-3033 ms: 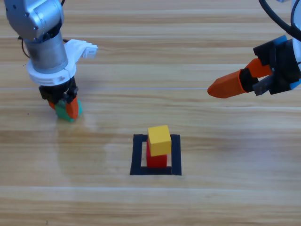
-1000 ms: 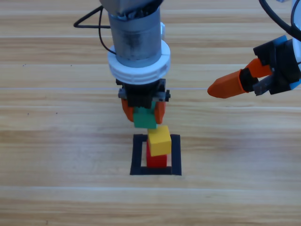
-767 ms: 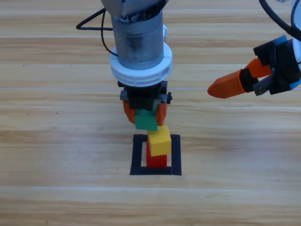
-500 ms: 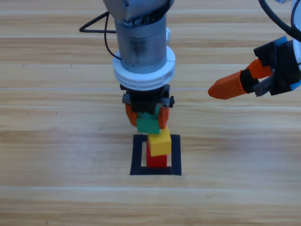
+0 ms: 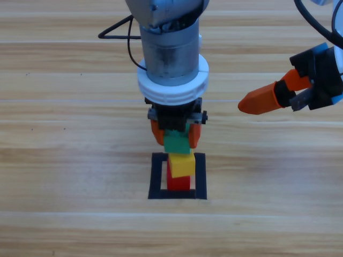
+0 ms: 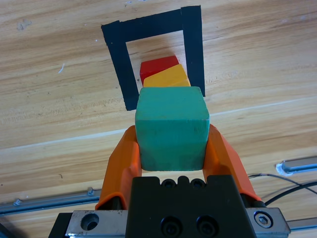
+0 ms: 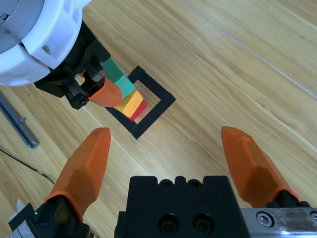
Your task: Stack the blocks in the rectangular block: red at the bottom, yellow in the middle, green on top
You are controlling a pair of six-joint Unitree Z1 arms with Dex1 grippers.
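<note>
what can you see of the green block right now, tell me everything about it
The green block is a small, matte, teal-green cube with slightly rounded edges and plain faces. It sits upright and square, clamped on two opposite sides between the orange jaws of the left gripper, clear of the table. It hangs near the yellow block, which rests on the red block inside the black tape square. Whether its underside already touches the yellow block cannot be told.
</note>
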